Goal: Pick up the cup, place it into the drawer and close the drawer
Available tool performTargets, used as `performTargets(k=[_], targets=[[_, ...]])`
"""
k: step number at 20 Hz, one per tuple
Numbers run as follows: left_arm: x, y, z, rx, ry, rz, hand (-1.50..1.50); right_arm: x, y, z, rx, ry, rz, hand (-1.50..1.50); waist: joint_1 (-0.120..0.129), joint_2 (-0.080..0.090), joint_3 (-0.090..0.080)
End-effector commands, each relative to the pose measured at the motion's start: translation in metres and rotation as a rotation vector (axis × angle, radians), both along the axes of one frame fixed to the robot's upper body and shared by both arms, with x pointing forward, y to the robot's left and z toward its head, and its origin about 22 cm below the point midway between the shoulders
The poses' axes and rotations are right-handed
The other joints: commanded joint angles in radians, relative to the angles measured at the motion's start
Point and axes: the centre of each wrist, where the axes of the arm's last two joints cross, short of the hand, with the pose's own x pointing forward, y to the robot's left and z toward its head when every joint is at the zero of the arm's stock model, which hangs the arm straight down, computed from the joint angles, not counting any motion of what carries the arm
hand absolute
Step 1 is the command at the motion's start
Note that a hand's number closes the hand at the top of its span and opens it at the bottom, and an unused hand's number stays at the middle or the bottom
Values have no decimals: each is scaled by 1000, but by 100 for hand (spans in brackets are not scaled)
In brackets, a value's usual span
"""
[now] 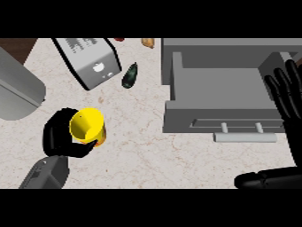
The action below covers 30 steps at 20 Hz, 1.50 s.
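Cup (87, 124) clasped round its side by left hand (56, 135), well left of drawer (179, 114), which stands open to receive it; right hand (300, 111) rests slack-fingered beside drawer.

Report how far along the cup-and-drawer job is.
Done: the left hand is curled round the yellow cup, and the drawer stands open. In hand: the cup is over the counter, left of the drawer and not yet in it. Left: set the cup inside and push the drawer shut. The right hand rests open by the drawer's right side.
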Motion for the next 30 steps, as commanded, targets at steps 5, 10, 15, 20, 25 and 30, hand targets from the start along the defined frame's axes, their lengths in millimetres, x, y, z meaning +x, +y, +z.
performTargets(k=[5, 10, 15, 20, 25, 30], targets=[[18, -25, 73, 29, -86, -192, 150, 10, -14, 4, 12, 14, 7, -150, 6, -2, 1], [29, -57, 120, 0, -104, -224, 150, 7, 0, -21, 11, 18, -3, -150, 2, 0, 0], [60, -82, 196, 16, -134, -227, 150, 3, -2, -11, 11, -2, -4, -150, -5, 1, 0], [68, -124, 231, 42, -115, -244, 150, 12, -16, -7, -5, -4, 1, -150, -6, 1, 0], [100, -149, 239, 113, -119, -226, 150, 4, -10, 2, -2, -4, -16, -150, -14, 4, 0], [90, -155, 262, 141, -106, -228, 150, -11, -4, -11, 21, -4, -20, -150, -6, 1, 0]])
